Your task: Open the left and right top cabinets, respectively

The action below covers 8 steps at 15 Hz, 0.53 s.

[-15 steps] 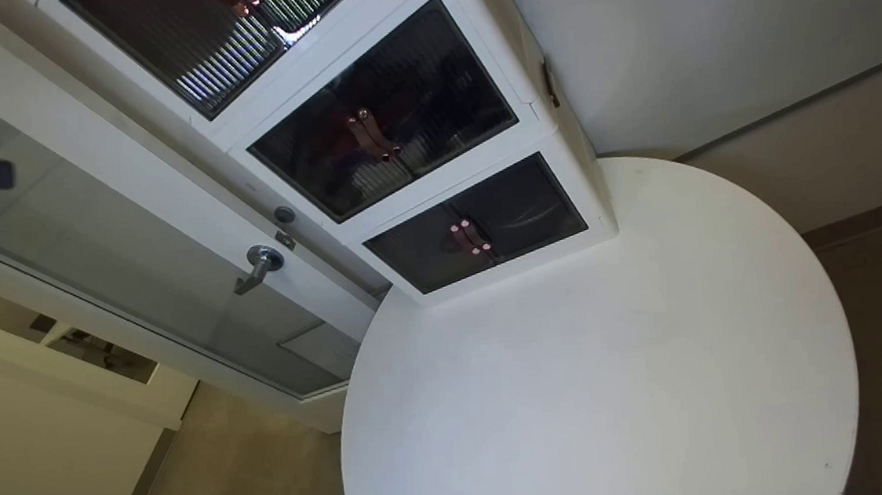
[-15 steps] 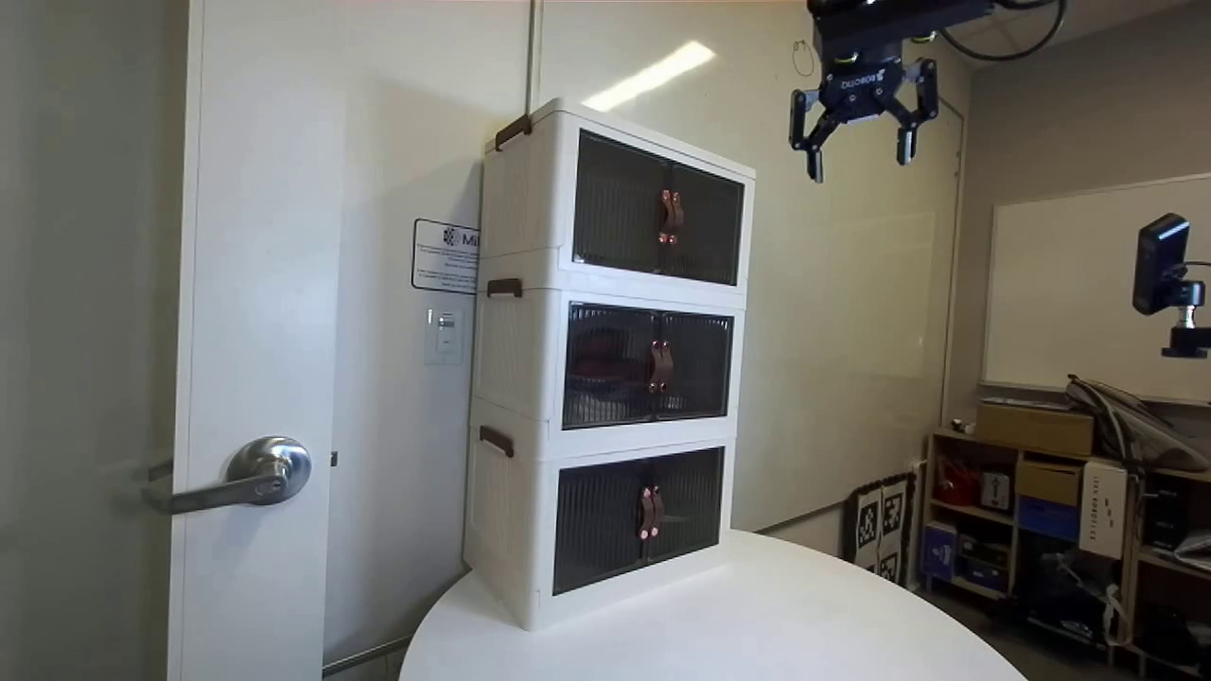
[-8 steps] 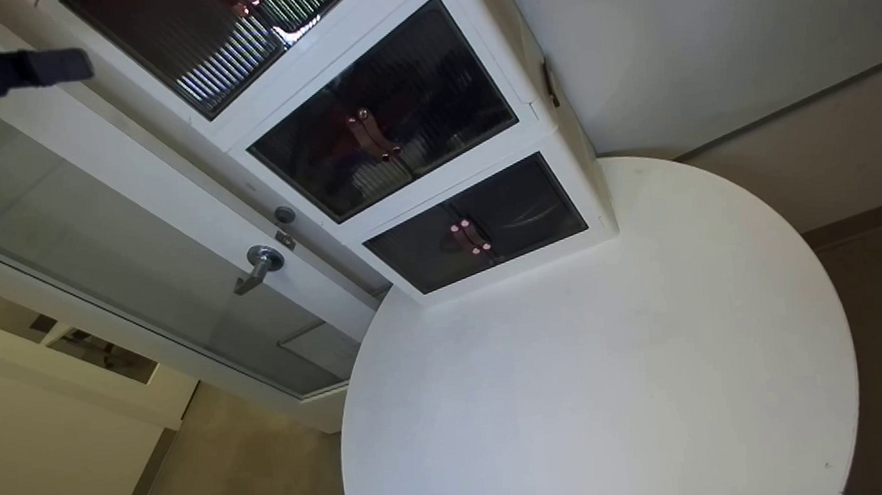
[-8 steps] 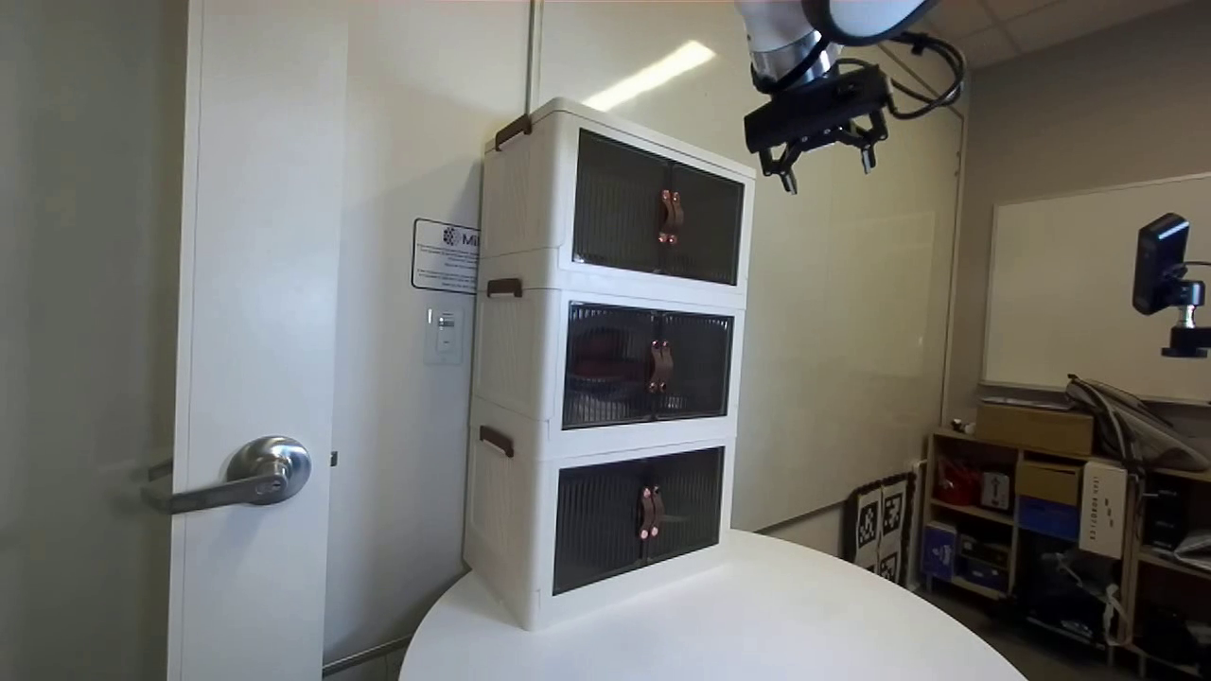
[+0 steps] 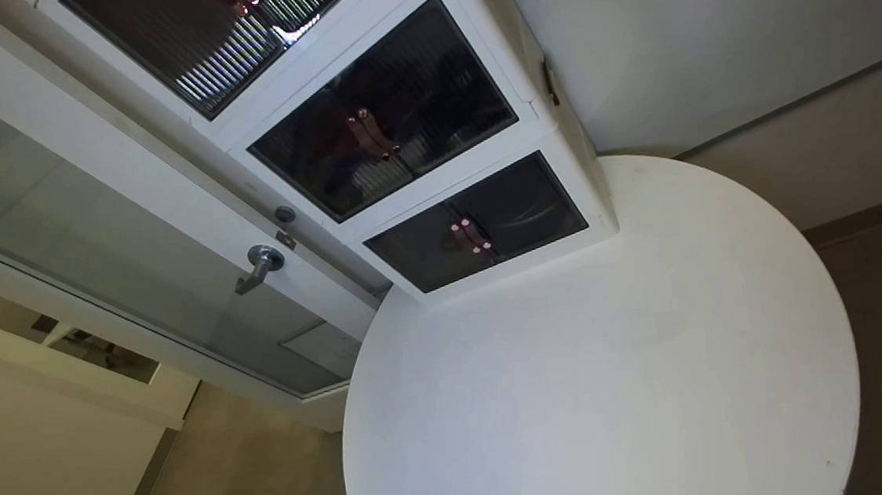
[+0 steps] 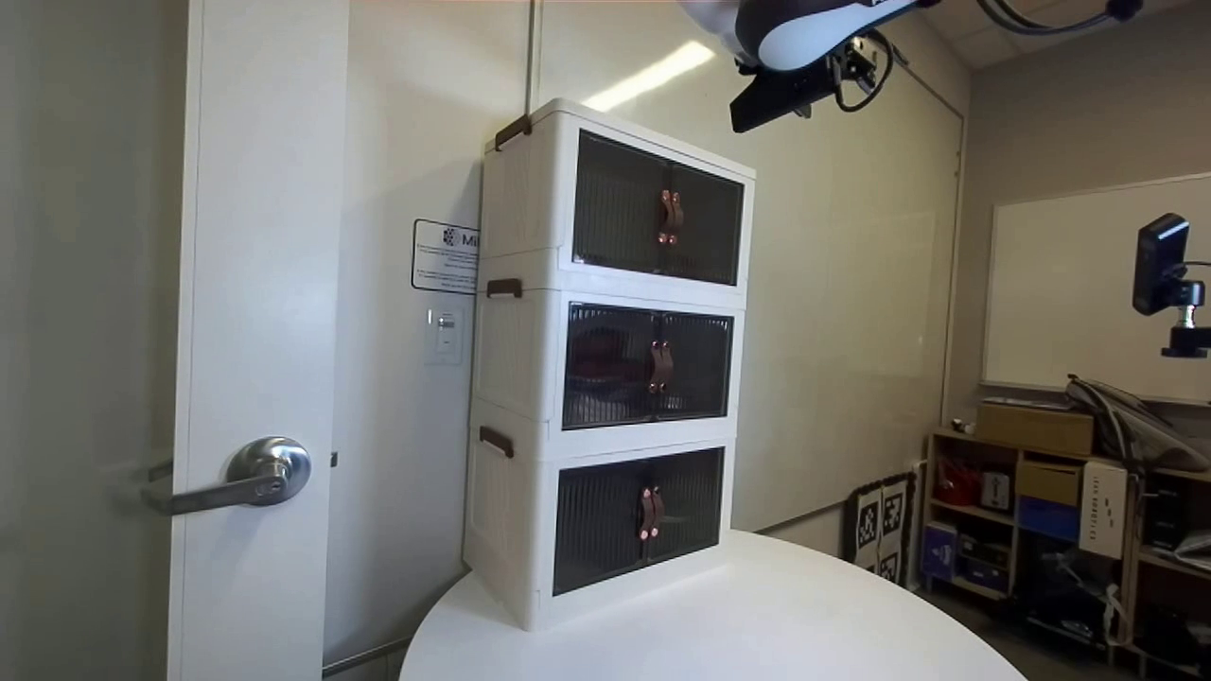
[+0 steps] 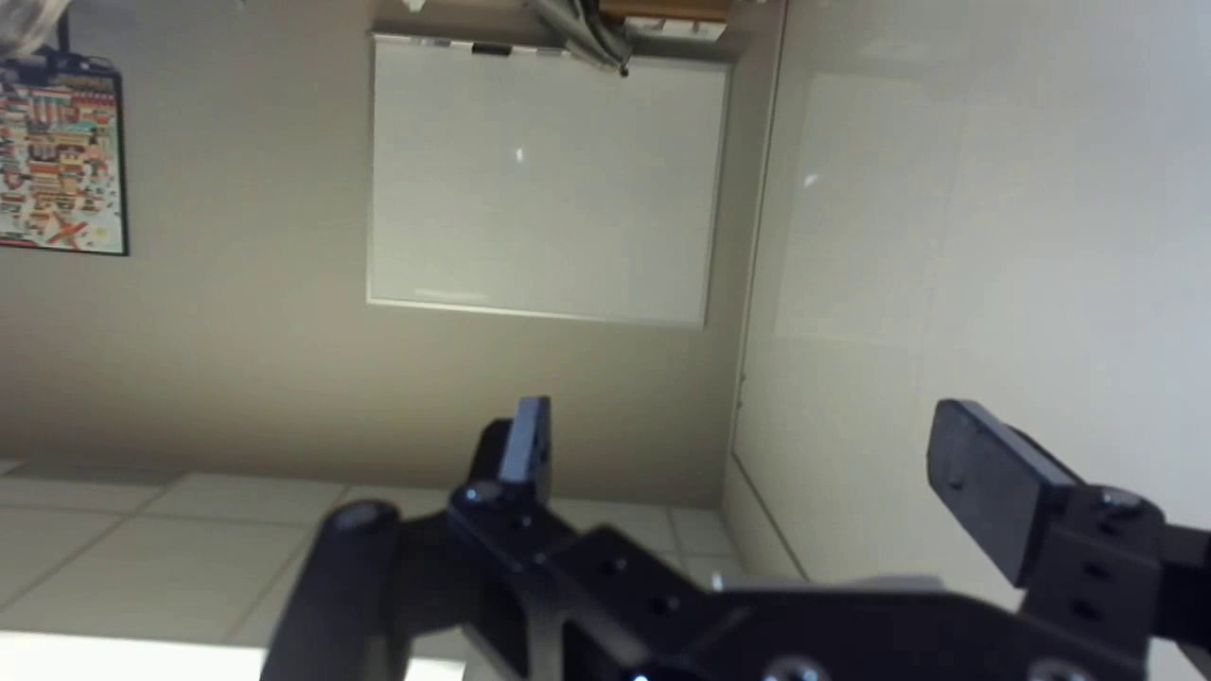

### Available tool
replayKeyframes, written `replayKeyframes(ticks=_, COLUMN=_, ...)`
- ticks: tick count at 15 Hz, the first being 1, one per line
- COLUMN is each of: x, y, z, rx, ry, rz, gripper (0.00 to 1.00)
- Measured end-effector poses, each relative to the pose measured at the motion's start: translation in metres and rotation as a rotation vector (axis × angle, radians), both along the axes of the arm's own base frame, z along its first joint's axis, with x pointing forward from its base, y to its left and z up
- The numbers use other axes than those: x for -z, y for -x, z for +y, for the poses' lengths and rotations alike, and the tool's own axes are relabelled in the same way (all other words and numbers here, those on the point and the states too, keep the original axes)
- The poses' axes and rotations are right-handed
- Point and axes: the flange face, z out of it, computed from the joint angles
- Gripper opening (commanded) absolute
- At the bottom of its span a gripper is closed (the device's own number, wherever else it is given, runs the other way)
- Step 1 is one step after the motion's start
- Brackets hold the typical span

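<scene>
A: How far are we?

B: Zero of two. Left top cabinet [image 6: 620, 203] closed, right top cabinet [image 6: 708, 227] closed, no gap showing at either.

A: Where are they?

B: Up top on the stack [image 6: 653, 292], side by side, handles [image 6: 665, 216] meeting at the centre. Stack stands on the round table [image 6: 804, 615], over at its rim rather than mid-table. They face in across the table.

A: Gripper?

B: Gripper [image 7: 741, 411] has its fingers [image 7: 979, 482] spread wide, nothing between them. Wrist view is looking at the whiteboard [image 7: 544, 180]. In an exterior view the arm [image 6: 809, 43] is at the top edge of frame, right of the stack and apart from it. Can't see the fingers from there.

A: So which step?

B: My guess: positioning, pre-contact. Nothing is on the handles yet.

A: What's left?

B: All of it. Probably: point the fingers at the stack, hook the left handle, pull that cabinet wide, let go, repeat on the right.

A: Watch for?

B: Handles sit right beside each other, so fingers this wide could snag both. A hard pull might also drag or tip the stack; can't judge its weight from here.

A: OK, logging as not started.
</scene>
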Motion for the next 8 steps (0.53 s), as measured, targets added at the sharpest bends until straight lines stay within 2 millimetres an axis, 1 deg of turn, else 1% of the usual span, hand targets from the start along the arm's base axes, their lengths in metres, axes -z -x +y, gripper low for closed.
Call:
replayKeyframes(ticks=2, x=-0.024, y=-0.009, z=-0.004, rx=0.055, ry=0.086, rz=-0.055, gripper=1.0)
replayKeyframes(ticks=3, x=-0.031, y=-0.013, z=-0.005, rx=0.071, ry=0.104, rz=-0.069, gripper=1.0)
replayKeyframes(ticks=5, x=-0.033, y=-0.02, z=-0.005, rx=0.085, ry=0.112, rz=-0.081, gripper=1.0)
replayKeyframes(ticks=8, x=-0.032, y=-0.023, z=-0.005, rx=0.089, ry=0.111, rz=-0.082, gripper=1.0)
